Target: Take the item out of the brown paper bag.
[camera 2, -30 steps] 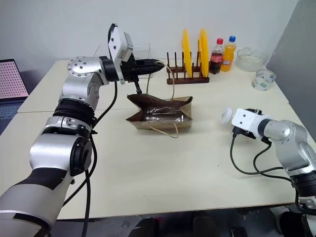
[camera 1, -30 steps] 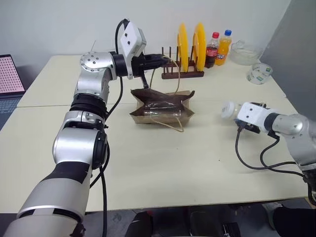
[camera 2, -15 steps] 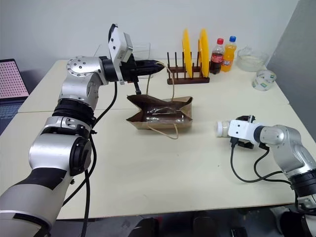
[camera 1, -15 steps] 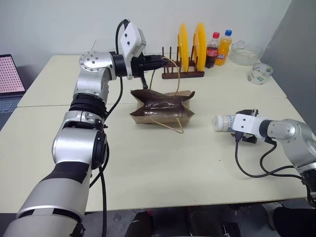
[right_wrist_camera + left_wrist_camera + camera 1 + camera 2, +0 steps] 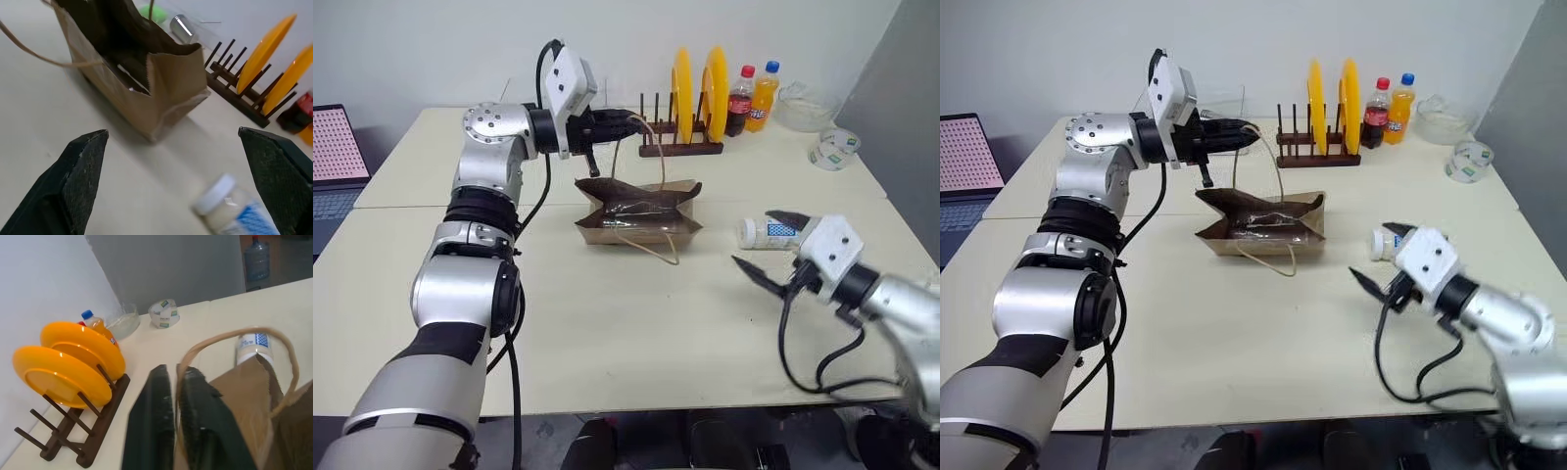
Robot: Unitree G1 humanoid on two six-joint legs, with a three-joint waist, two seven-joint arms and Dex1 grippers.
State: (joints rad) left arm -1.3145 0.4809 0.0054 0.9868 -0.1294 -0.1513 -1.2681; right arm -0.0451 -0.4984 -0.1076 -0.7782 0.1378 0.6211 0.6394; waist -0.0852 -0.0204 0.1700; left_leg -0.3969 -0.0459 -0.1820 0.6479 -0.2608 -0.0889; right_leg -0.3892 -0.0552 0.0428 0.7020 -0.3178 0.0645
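Right hand [image 5: 766,242] wide open, empty, bottle [image 5: 767,233] beside it, bag [image 5: 639,211] interior shadowed.

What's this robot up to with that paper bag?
It is emptying the brown paper bag. Its left hand holds one of the bag's loop handles up between its fingers, while the other handle lies on the table. The small clear bottle is already out, lying on its side on the table to the right of the bag. The right hand is wide open just beside the bottle, gripping nothing.
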